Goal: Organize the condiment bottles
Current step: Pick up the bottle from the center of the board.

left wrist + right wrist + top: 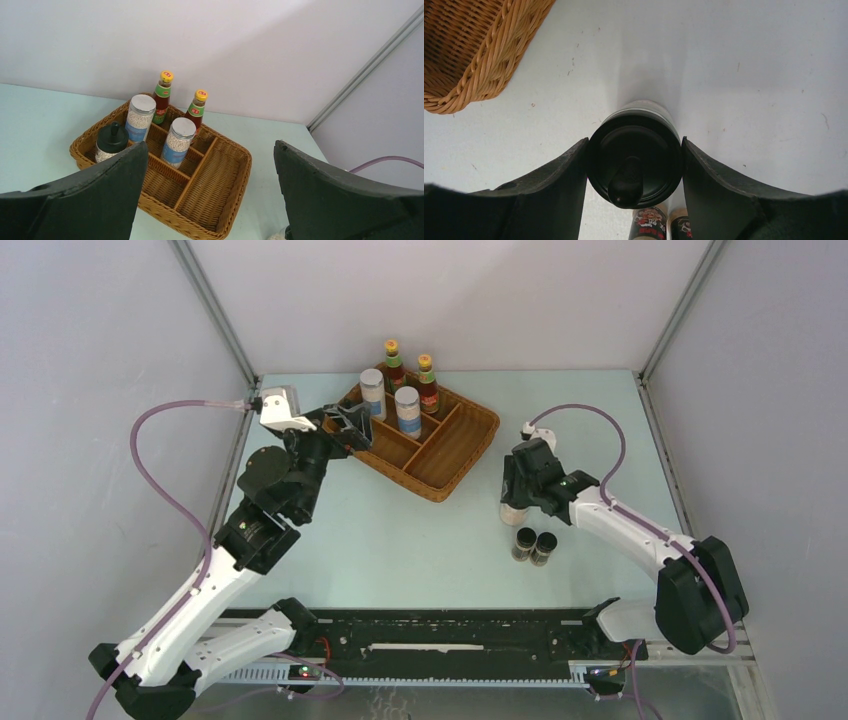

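Black-capped shaker (634, 150) flush between right fingers (549, 192)

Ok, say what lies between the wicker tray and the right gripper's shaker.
Nothing: bare table separates the wicker tray and the shaker, clearest in the right wrist view.

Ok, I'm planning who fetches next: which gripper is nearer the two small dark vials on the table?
Right. The right gripper sits just beyond the vials, closed on a shaker; the left gripper is over at the tray.
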